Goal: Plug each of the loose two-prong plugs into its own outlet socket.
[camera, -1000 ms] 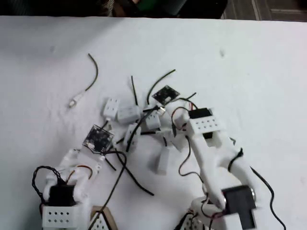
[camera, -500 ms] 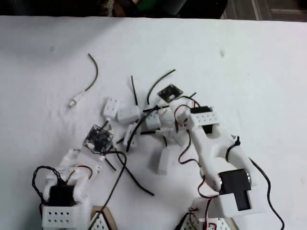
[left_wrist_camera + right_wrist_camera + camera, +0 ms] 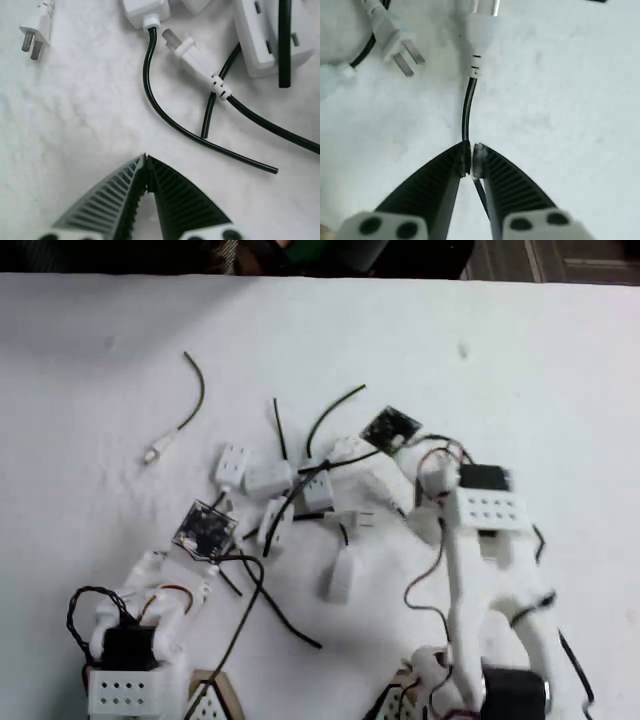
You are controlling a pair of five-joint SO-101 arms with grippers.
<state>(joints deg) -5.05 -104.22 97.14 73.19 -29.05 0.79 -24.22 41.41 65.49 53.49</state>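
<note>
Pinching the thin black cord [image 3: 466, 110] just behind a white two-prong plug [image 3: 481, 30], my right hand [image 3: 471, 159] has its ribbed jaws pressed onto the lead, which I judge is a way to drag that plug clear of the tangle to the right, away from the white outlet sockets [image 3: 268, 478], not to seat it yet. My left hand [image 3: 146, 172] sits pressed together on nothing near the tabletop's [image 3: 520, 360] front edge, out of the way, with another loose white plug [image 3: 35, 32] lying unplugged ahead of it. Everything rests on white, slightly fuzzy cloth, with dark floor [image 3: 560, 258] beyond the far edge.

loose white plugs [image 3: 36, 27] on black cords [image 3: 466, 110] — among white sockets [image 3: 265, 37]
</note>
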